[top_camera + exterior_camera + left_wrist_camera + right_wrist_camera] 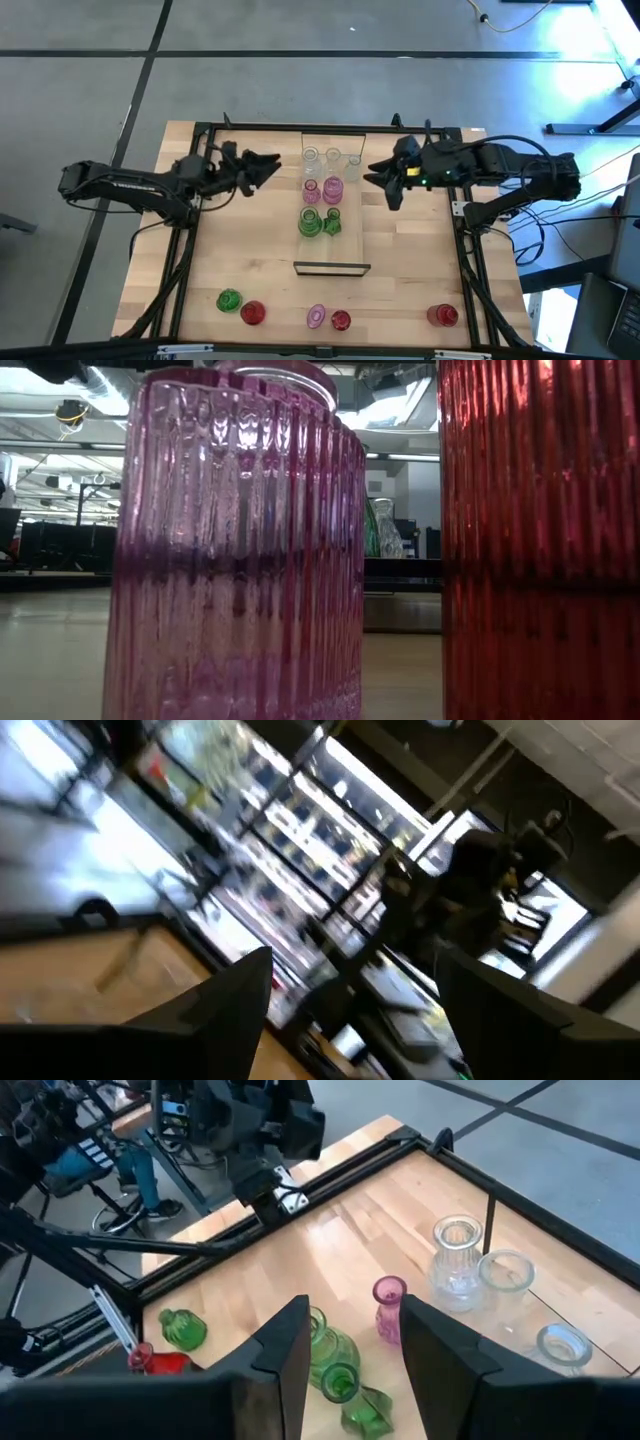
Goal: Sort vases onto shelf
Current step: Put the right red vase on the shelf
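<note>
The shelf (336, 252) lies in the middle of the table and bears several vases: clear ones (332, 157) at its far end, pink ones (333, 189) in front of them, green ones (311, 222) nearest. More vases stand along the table's near edge: green (229, 300), red (252, 313), pink (316, 318), red (341, 321) and red (443, 316). My left gripper (268, 166) hovers open left of the shelf, with nothing between its fingers (235, 1005). My right gripper (384, 183) hovers open right of the shelf and holds nothing.
Black frame rails (190, 230) run along the table's left and right sides. The low view is filled by the pink vase (235, 560) and a red vase (540, 540) close to the camera. Bare tabletop (250, 240) lies on either side of the shelf.
</note>
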### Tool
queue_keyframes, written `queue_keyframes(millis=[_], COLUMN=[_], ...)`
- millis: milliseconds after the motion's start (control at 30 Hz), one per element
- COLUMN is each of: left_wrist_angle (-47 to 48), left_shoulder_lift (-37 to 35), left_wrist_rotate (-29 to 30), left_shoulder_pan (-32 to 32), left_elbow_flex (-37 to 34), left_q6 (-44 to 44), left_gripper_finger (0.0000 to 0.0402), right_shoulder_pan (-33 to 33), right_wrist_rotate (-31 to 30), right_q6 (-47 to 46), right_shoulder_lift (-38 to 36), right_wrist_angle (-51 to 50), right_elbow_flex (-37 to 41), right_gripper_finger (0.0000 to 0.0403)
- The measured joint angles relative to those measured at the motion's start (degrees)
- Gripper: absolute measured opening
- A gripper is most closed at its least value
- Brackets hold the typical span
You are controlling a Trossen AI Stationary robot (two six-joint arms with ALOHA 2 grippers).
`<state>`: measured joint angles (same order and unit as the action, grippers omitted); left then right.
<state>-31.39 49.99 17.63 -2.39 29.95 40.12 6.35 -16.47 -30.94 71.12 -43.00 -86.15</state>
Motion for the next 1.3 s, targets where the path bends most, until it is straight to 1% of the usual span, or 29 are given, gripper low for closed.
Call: queue_keyframes(millis=[100,167,233,300,400,467,567,633,700,800,833,933,1033,1100,1133,1200,1300], left_wrist_angle=[0.06,-0.08,0.13,1.37,8.94,15.32,23.56,26.71,29.23,30.27,30.20,30.14,30.17,30.91,31.90,34.82,38.66], left_shoulder_lift=[0.40,-0.15,-1.31,-2.41,-3.87,-4.11,-4.08,-4.00,-3.51,-2.47,-2.14,-1.09,-0.31,0.11,0.32,0.43,0.40], left_wrist_rotate=[-5.02,-6.83,-6.91,-4.90,-0.55,1.50,1.33,-0.51,-1.88,-1.89,-1.73,-0.36,3.37,3.15,2.42,1.30,-0.59], left_shoulder_pan=[0.34,2.02,4.81,8.20,13.48,16.57,20.78,22.72,23.57,23.69,23.69,23.65,22.62,21.63,21.10,20.61,20.66], left_elbow_flex=[-0.02,0.37,1.46,3.25,6.30,8.82,11.56,11.91,11.91,11.89,11.89,11.89,11.89,11.89,11.89,11.89,11.89], left_q6=[2.93,3.70,2.12,-0.40,-3.38,-4.03,-5.11,-6.13,-8.29,-11.46,-12.40,-14.78,-12.84,-12.35,-12.35,-12.18,-13.55], left_gripper_finger=[0.0259,0.0241,0.0217,0.0189,0.0145,0.0118,0.0088,0.0075,0.0068,0.0065,0.0064,0.0064,0.0064,0.0064,0.0064,0.0064,0.0064], right_shoulder_pan=[0.00,0.00,0.07,0.07,0.99,3.14,7.50,10.43,12.52,14.57,14.91,15.05,15.12,15.06,15.01,14.97,16.40], right_wrist_rotate=[0.36,1.48,4.01,7.73,12.86,13.52,13.16,13.01,11.17,6.73,6.59,10.16,8.34,8.12,9.32,13.61,20.16], right_q6=[1.04,1.20,1.11,1.11,0.91,0.10,-0.73,-1.54,-2.27,-4.02,-4.27,-0.03,-3.00,-4.41,-4.57,-5.59,-9.11], right_shoulder_lift=[-0.03,-0.38,-0.61,-0.98,-1.30,-1.53,-1.80,-1.80,-1.62,-1.12,-0.75,0.56,2.31,3.50,4.13,5.21,5.81], right_wrist_angle=[-1.16,-2.84,-4.71,-7.13,-10.22,-12.71,-15.96,-18.01,-19.75,-20.81,-20.70,-20.65,-19.64,-20.01,-20.32,-21.32,-23.13], right_elbow_flex=[0.00,0.00,0.00,0.00,0.00,0.00,0.00,0.00,0.00,0.00,0.00,0.00,0.00,0.00,0.00,0.73,4.09], right_gripper_finger=[0.0136,0.0136,0.0136,0.0136,0.0136,0.0136,0.0136,0.0136,0.0136,0.0136,0.0136,0.0136,0.0136,0.0136,0.0136,0.0136,0.0136])
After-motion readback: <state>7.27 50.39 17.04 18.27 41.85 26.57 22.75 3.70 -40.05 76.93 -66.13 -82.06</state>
